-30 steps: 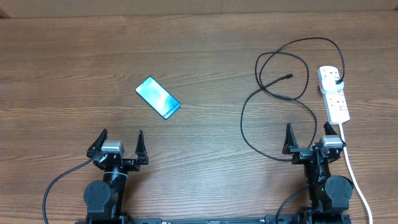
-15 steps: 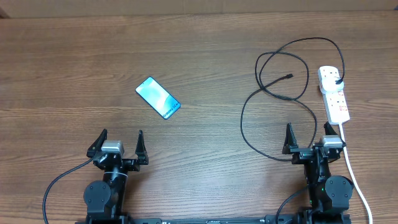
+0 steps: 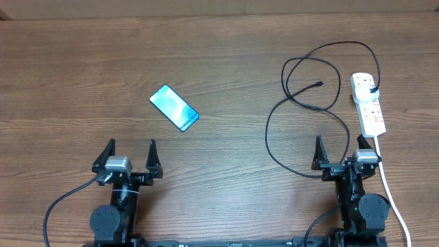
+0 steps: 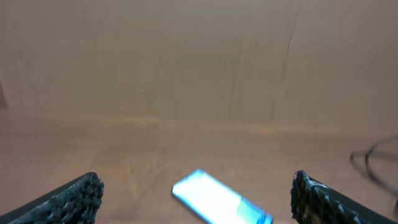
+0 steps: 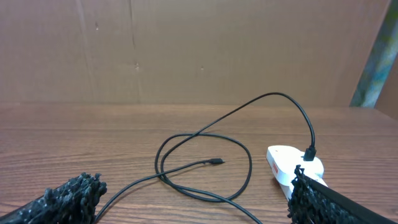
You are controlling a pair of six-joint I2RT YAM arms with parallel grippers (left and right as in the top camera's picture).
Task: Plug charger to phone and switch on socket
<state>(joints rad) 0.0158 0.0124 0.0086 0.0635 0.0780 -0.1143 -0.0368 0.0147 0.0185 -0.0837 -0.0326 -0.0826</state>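
Note:
The phone [image 3: 173, 108] lies flat on the wood table, screen lit cyan, left of centre; the left wrist view shows it blurred [image 4: 219, 200] ahead between my fingers. The charger cable [image 3: 302, 103] lies in loose black loops at the right, its connector tip [image 3: 319, 84] free on the table, its plug [image 3: 372, 90] in the white socket strip [image 3: 368, 103]. The right wrist view shows the tip [image 5: 217, 162], the cable [image 5: 186, 140] and the strip [image 5: 287, 163]. My left gripper [image 3: 127, 158] is open and empty near the front edge. My right gripper [image 3: 339, 152] is open and empty, just before the cable loops.
The strip's thick white cord [image 3: 392, 199] runs down past my right arm to the front edge. A brown cardboard wall [image 5: 199, 50] stands behind the table.
My left gripper has risen slightly and its fingers have stayed open. The right arm, phone and cable have not moved.

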